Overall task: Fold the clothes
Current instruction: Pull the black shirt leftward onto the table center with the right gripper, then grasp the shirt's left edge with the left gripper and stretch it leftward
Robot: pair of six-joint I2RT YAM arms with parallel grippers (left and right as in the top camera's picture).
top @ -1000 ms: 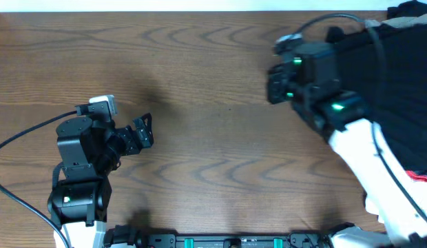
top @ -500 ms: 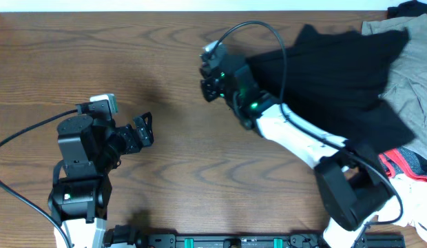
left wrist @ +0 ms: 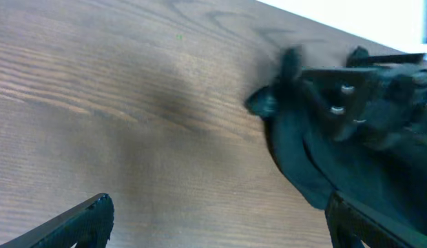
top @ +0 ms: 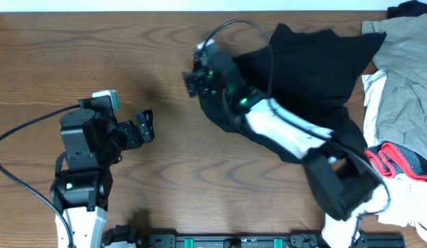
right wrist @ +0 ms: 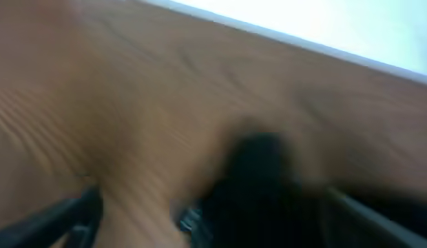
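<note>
The far left and near middle of the worktop (top: 165,179) lie bare, so a gripper could pass freely there. The left arm (top: 82,158) stands at the near left, its fingers (left wrist: 82,219) parted over open wood. The right arm (top: 282,134) lies slantwise from near right to far centre and bars that way. The black garment (top: 317,62) spreads under and beyond it, filling the far right. At the right edge a beige garment (top: 406,83) and a red-and-white item (top: 399,162) take up the remaining room.
</note>
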